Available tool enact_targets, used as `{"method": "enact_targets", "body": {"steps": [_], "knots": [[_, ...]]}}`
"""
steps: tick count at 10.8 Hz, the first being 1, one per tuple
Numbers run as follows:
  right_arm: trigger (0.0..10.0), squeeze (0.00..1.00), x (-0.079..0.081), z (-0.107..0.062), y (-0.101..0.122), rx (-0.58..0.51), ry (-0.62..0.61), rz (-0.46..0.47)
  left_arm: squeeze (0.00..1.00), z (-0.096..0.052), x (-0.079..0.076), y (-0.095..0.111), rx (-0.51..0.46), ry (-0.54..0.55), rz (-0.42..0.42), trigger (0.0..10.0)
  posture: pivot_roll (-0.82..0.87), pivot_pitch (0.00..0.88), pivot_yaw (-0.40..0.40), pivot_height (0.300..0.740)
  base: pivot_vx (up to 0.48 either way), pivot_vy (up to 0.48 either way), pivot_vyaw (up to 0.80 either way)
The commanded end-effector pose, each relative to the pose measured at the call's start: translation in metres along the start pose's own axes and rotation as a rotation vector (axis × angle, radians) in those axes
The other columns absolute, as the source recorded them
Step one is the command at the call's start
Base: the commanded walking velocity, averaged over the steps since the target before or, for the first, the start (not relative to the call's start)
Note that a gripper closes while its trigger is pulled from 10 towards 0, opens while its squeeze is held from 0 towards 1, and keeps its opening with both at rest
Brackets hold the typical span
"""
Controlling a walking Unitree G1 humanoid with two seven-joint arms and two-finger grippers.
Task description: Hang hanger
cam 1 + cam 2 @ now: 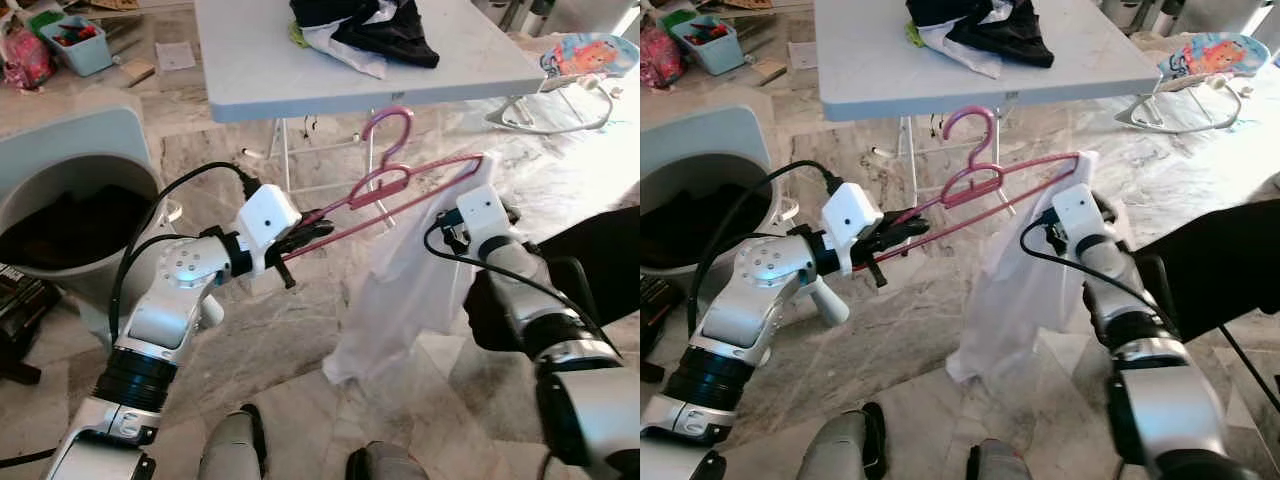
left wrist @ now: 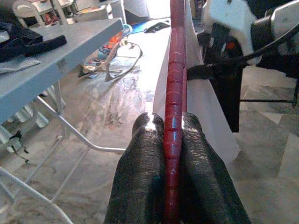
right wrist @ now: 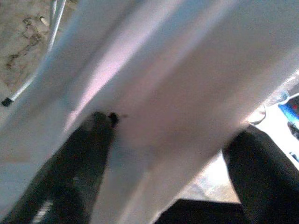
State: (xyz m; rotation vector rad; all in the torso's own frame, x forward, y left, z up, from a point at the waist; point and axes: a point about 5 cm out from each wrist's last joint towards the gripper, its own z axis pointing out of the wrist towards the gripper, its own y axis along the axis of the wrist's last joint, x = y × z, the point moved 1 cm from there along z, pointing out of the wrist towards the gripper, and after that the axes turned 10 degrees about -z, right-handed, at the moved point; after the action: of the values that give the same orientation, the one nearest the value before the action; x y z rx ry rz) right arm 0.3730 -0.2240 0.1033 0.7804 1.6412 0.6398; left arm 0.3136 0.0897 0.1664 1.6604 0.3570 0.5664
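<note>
Slippage is the risk: the left gripper [image 2: 172, 154] pinches only one end of the pink hanger [image 1: 400, 185], while the white shirt [image 1: 400, 290] drapes off its far end, where the right gripper [image 3: 163, 154] straddles loose cloth, fingers apart.

Even daylight fills the head views, glare whitens the floor [image 2: 154, 9] in the left wrist view, and the right wrist view looks blurred, probably too close.

A home: marble floor [image 1: 300, 300], baby bouncer [image 1: 585, 60] (laundry nearby)
</note>
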Motion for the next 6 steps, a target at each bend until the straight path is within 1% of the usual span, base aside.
{"method": "enact_targets", "body": {"steps": [1, 3, 6], "knots": [[0.0, 0.00, -0.001, 0.001, 0.000, 0.011, -0.006, 0.030, 0.00, 0.003, -0.005, 0.022, -0.097, -0.036, 0.031, 0.0, -0.05, 0.103, -0.052, 0.740, 0.000, 0.000, 0.00], [0.0, 0.00, 0.007, 0.004, 0.008, 0.003, -0.002, 0.046, 0.00, 0.003, -0.005, 0.026, -0.106, -0.039, 0.025, 0.0, -0.04, 0.102, -0.057, 0.740, 0.000, 0.000, 0.00], [0.0, 0.00, 0.004, 0.005, 0.011, -0.006, -0.019, 0.090, 0.00, 0.004, -0.008, 0.028, -0.108, -0.047, 0.025, 0.0, -0.04, 0.102, -0.057, 0.740, 0.000, 0.000, 0.00]]}}
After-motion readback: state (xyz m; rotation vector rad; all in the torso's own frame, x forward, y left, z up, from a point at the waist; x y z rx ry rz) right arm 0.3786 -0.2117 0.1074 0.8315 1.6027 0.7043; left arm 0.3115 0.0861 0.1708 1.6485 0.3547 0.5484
